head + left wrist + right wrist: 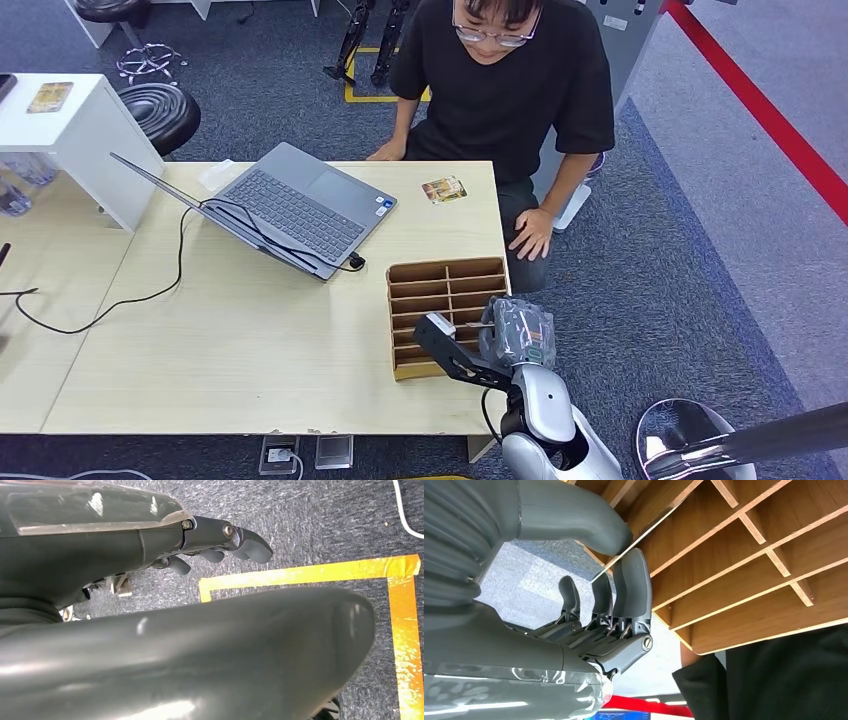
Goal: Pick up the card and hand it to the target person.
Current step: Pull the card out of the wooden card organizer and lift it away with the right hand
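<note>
Grey thumb and dark fingers (634,587) of my right robot hand (589,580) pinch a thin card (644,535) by its edge, just at the wooden organizer (447,314) whose slots sit near the table's (250,340) right edge. I judge the pick as nearly made: the card is gripped but not yet carried clear. Lifting it away and passing it over remain. Beyond the table the person (505,90) in black crouches, one hand (533,234) low. My left robot hand (220,545) hangs over carpet, fingers curled, holding nothing.

No legible txt, labels or nos. on anything in view.
</note>
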